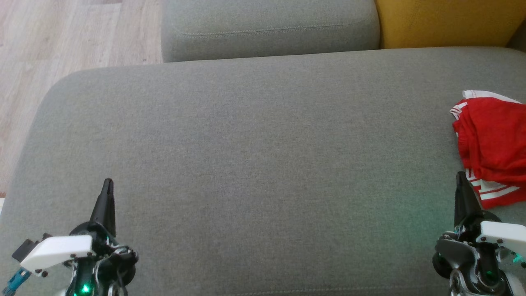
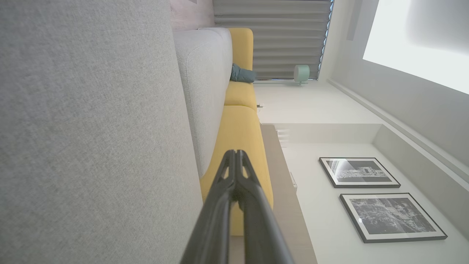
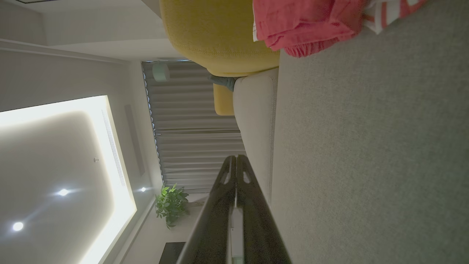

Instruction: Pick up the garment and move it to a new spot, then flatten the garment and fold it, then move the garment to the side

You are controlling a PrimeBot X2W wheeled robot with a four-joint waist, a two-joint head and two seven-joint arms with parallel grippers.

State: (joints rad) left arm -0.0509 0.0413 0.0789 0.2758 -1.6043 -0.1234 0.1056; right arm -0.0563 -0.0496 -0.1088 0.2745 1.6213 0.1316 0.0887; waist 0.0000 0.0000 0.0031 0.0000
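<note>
The garment (image 1: pixel 493 144) is red with white stripes and lies bunched up at the far right of the grey cushion (image 1: pixel 254 156). The right wrist view has the garment (image 3: pixel 307 25) in its upper part. My right gripper (image 1: pixel 461 177) is shut and empty at the lower right, its tip just beside the garment's near edge. Its fingers (image 3: pixel 236 161) press together over the cushion. My left gripper (image 1: pixel 108 183) is shut and empty at the lower left, far from the garment, with its fingers (image 2: pixel 236 156) closed tight.
A second grey cushion (image 1: pixel 267 28) and a yellow cushion (image 1: pixel 448 22) stand behind the seat. Wooden floor (image 1: pixel 49 45) lies off the cushion's left edge. Framed pictures (image 2: pixel 359 172) and a curtain (image 2: pixel 271 36) are in the room beyond.
</note>
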